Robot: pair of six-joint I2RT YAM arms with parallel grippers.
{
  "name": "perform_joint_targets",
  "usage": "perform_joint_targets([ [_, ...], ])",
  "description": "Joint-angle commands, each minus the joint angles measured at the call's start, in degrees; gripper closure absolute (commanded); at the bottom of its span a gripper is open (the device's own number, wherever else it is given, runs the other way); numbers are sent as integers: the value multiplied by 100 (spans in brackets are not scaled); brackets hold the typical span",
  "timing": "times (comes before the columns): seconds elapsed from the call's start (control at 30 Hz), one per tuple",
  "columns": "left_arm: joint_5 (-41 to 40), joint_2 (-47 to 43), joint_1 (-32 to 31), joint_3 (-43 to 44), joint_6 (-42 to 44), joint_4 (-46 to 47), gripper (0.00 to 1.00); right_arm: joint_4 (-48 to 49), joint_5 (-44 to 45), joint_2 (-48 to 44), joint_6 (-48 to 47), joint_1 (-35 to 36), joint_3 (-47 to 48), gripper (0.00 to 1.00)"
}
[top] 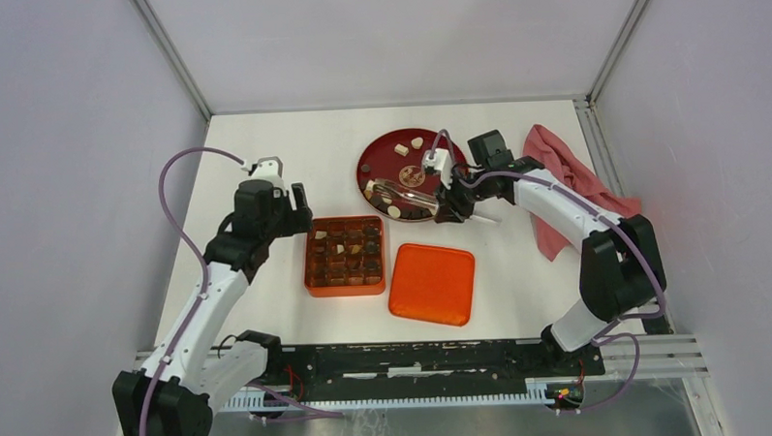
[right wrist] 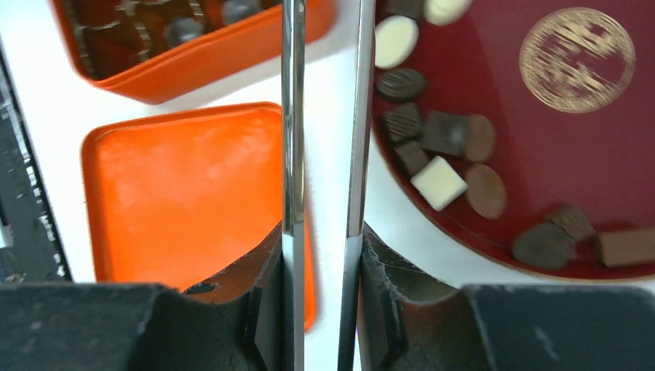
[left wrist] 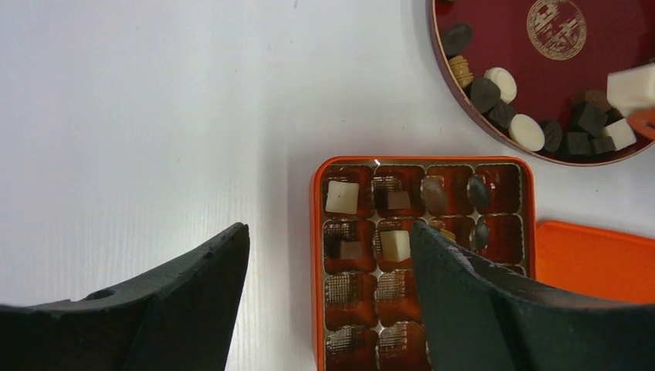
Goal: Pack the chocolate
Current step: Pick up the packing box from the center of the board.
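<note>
**Box part-filled, plate not yet emptied**

Top view: you are looking at the orange box (top: 345, 256) on the desk (top: 264, 154). Some cells are holding chocolate (top: 400, 151) and others are showing bare. More pieces are sitting on the red plate (top: 378, 150) behind the box. The lid (top: 432, 284) is lying off, flat, just right of the box. The left pincer (top: 299, 204) is hovering at the box's left edge. The right pincer (top: 451, 198) is working at the plate's right side with tongs (top: 401, 191) reaching over the plate.

Left wrist: the pincer is standing wide apart, carrying nothing. The far cells are holding pieces and the near cells are looking empty.

Right wrist: the pincer is clamping the tongs, whose blades are standing apart. The tips are running out of frame, so you cannot tell if a piece is caught.

Judgement: you are partway through. Plate pieces are waiting to be moved and the lid to go on.
</note>
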Motion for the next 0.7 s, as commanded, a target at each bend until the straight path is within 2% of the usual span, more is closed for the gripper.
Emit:
perform_joint_targets([
  [0.0, -51, 247, 16, 37, 0, 36, 23, 254, -629, -406, -358, 353, -138, 100],
  [0.17, -125, 759, 13, 80, -100, -113, 44, 200, -814, -499, -478, 483, -172, 100],
  [0.3, -48, 1300, 26, 167, -102, -261, 55, 142, -833, -538, -547, 489, -187, 100],
  [0.67, 420, 2151, 38, 243, -43, -354, 55, 74, -849, -545, -641, 544, -198, 100],
])
